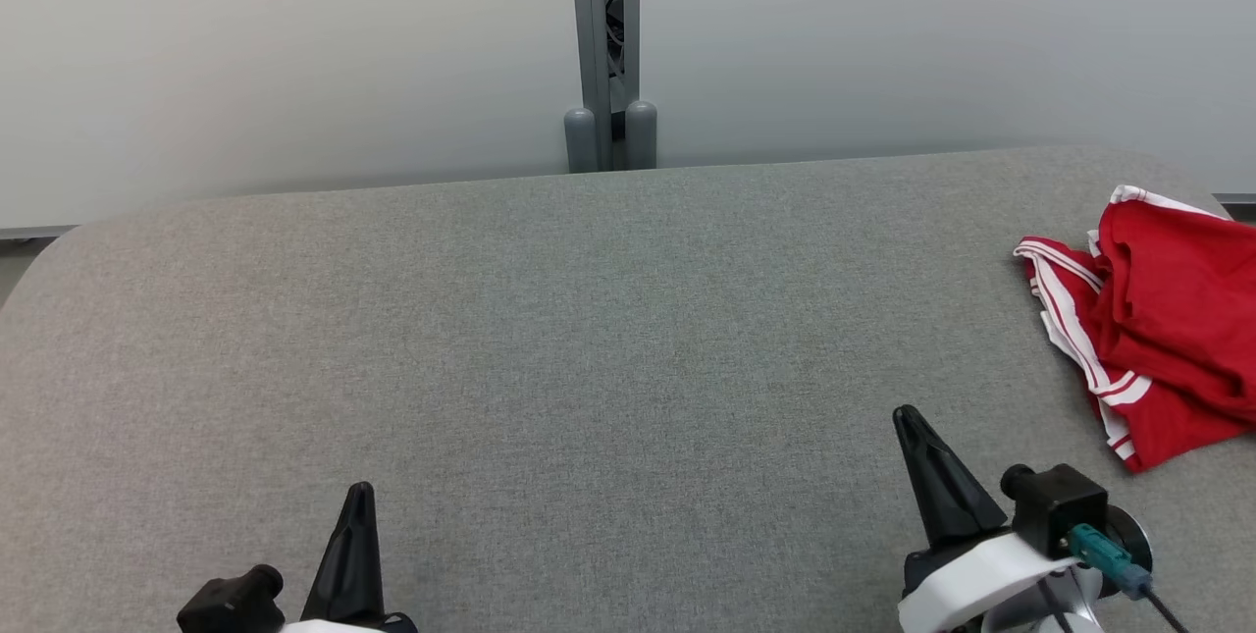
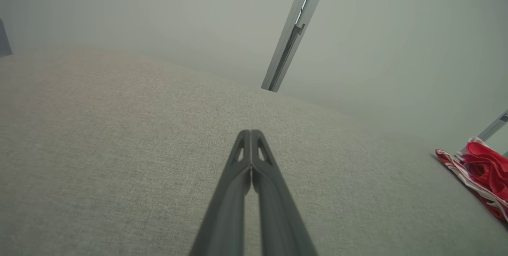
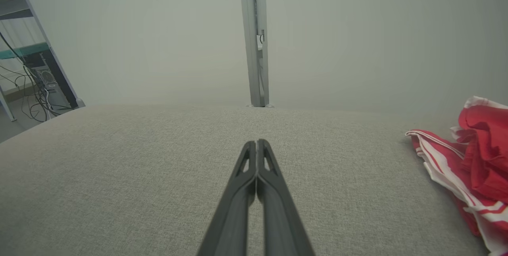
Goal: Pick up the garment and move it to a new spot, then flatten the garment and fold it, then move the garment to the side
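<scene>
You see the red, white-striped garment [image 1: 1168, 319] lying loosely folded at the right edge of the grey fabric surface [image 1: 589, 339]. Your right hand [image 1: 911, 422] sits near it, clear of the cloth, fingers pressed together and empty. Your left hand [image 1: 361, 501] sits well apart at lower left, likewise closed on nothing.
</scene>
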Motion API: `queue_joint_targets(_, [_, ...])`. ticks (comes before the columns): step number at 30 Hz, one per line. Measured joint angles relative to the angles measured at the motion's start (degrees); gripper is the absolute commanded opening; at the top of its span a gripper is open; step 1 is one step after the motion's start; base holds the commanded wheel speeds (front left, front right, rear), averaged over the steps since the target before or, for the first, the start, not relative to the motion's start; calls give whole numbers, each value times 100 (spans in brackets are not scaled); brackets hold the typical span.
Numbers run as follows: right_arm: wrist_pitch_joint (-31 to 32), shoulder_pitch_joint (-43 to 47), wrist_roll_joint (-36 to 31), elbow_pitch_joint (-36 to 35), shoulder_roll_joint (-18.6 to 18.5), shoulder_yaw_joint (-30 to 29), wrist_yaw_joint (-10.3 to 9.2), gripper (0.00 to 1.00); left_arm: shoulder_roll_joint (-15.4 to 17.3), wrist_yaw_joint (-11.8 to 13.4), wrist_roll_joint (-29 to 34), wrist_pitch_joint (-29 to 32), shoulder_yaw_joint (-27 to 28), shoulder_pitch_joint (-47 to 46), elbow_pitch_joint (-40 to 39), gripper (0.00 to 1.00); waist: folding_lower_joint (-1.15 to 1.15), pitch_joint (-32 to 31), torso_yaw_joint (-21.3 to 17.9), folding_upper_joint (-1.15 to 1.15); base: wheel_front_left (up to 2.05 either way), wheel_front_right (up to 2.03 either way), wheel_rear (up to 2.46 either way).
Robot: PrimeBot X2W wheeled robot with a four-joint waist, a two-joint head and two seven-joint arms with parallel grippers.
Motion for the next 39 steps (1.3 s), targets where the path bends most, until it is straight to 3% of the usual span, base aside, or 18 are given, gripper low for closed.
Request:
queue_joint_targets(21, [654,110,2309,-233,-56,-760,-1,0,2,-210,-1829,353,-68,-406,185,0,0,5,-10,0,0,0,0])
queue_joint_targets(39, [1091,224,3791,-411,-107,-1280,-2,0,7,-359,-3043,591,-112,-691,297,0,0,9,-19,0,0,0,0])
